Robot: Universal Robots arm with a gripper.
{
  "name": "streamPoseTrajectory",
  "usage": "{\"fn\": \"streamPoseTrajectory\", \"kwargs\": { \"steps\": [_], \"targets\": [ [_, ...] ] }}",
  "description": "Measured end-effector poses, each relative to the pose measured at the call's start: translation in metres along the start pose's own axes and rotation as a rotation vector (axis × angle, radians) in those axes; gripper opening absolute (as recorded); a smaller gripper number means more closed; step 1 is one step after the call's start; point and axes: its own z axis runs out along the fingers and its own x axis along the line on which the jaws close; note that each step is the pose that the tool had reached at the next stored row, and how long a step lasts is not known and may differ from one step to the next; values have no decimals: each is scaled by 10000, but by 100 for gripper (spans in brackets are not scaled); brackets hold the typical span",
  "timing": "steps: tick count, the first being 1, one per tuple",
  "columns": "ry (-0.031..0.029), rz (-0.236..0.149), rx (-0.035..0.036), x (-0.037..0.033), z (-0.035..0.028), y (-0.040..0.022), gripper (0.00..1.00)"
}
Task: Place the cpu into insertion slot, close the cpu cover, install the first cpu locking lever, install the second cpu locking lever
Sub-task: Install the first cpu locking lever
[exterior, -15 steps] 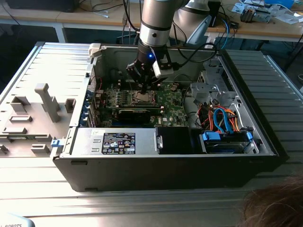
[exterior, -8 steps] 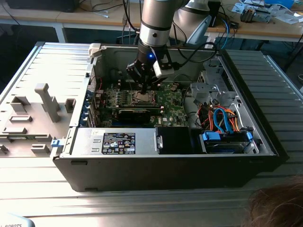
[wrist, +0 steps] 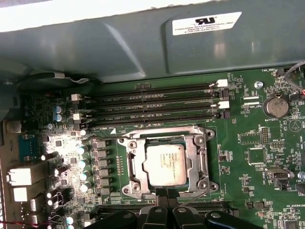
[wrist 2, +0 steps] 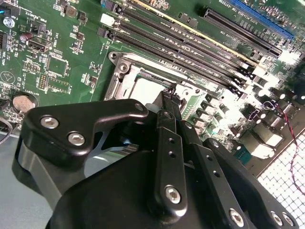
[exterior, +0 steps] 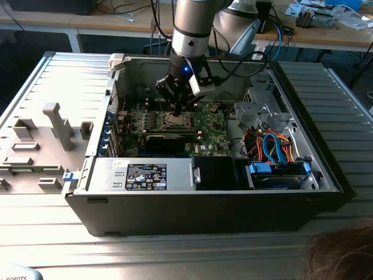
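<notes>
- Open computer case flat on the ribbed desk, with the green motherboard exposed inside.
- Cpu, a pale silvery square, seated level in the insertion slot, close beside the long memory slots.
- Cpu cover down over the chip: metal frame along all four edges, chip top visible through the window.
- Claw low at the socket edge opposite the memory slots, tips drawn together. Not possible to tell whether anything is pinched between them.
- In the exterior view, claw directly above the socket, arm reaching down into the case.
- Thin metal rod slanting out from just beside the claw tips along that same socket edge. Probably a locking lever; latched or free not discernible.
- Step in hand, as a judgement: chip placement and cover closing done, work now at the first locking lever.
- Demand of this step, as a judgement: a fine, steady hold on a thin springy wire, kept clear of the cover frame and of the small parts crowding the board around the socket.
</notes>
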Motion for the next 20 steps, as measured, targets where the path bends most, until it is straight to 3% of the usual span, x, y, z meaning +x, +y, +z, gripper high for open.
{"fn": "streamPoseTrajectory", "kwargs": {
  "steps": [20],
  "targets": [
    [-27,-518,47,0,0,0,11]
  ]
}}
